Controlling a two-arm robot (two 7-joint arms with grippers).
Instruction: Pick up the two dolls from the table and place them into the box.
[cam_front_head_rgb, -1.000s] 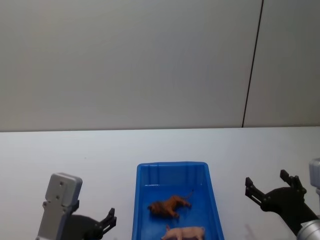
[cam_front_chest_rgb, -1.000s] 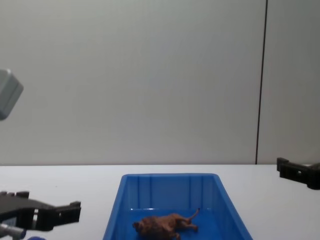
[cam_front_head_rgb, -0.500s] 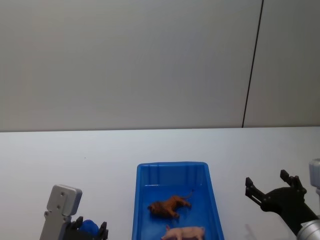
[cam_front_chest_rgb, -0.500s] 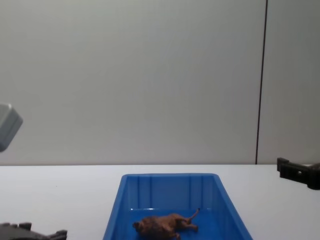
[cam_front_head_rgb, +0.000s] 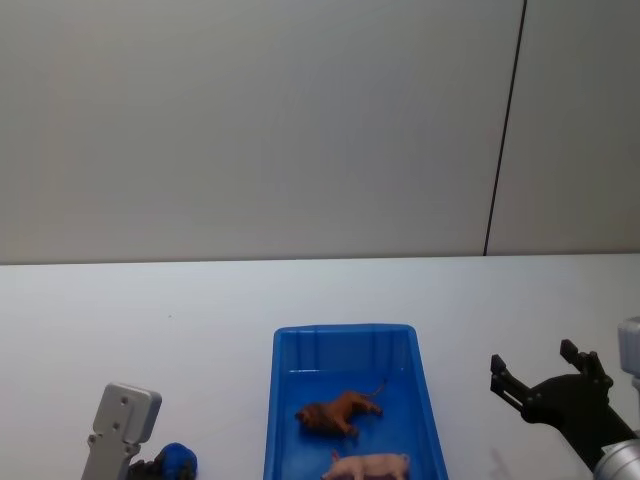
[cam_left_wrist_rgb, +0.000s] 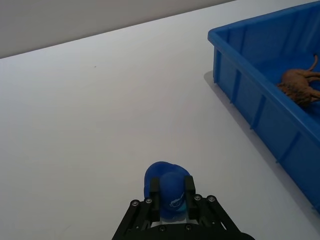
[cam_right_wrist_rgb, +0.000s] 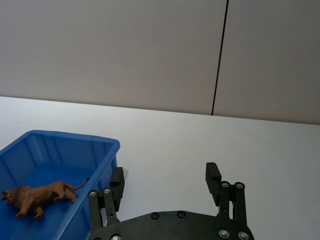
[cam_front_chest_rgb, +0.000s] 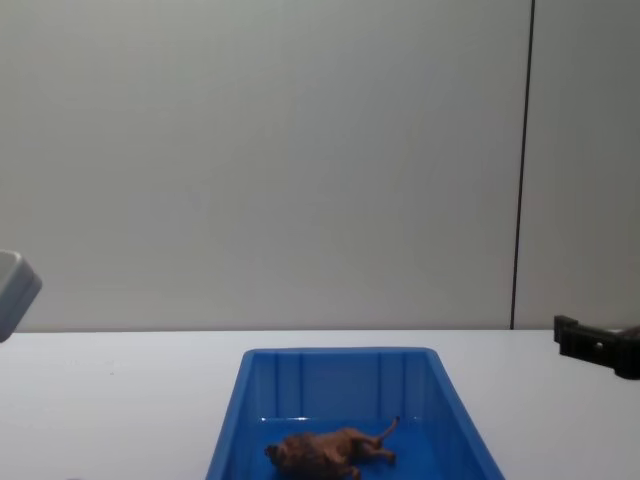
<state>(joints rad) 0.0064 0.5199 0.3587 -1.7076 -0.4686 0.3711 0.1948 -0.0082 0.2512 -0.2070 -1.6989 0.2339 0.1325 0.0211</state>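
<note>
A rounded bright-blue doll rests on the white table to the left of the box. My left gripper is shut on it, one finger pressed to each side. The same blue doll sits beside my left arm at the lower left of the head view. A brown four-legged doll lies on its side inside the blue box; it is also the brown doll in the chest view. My right gripper hovers open to the right of the box, holding nothing.
A pink pig toy lies in the box nearer to me than the brown doll. A grey wall with a dark vertical seam stands behind the white table.
My left gripper has dropped to the table and closed around the blue doll. The right gripper and the toys in the box have not moved.
</note>
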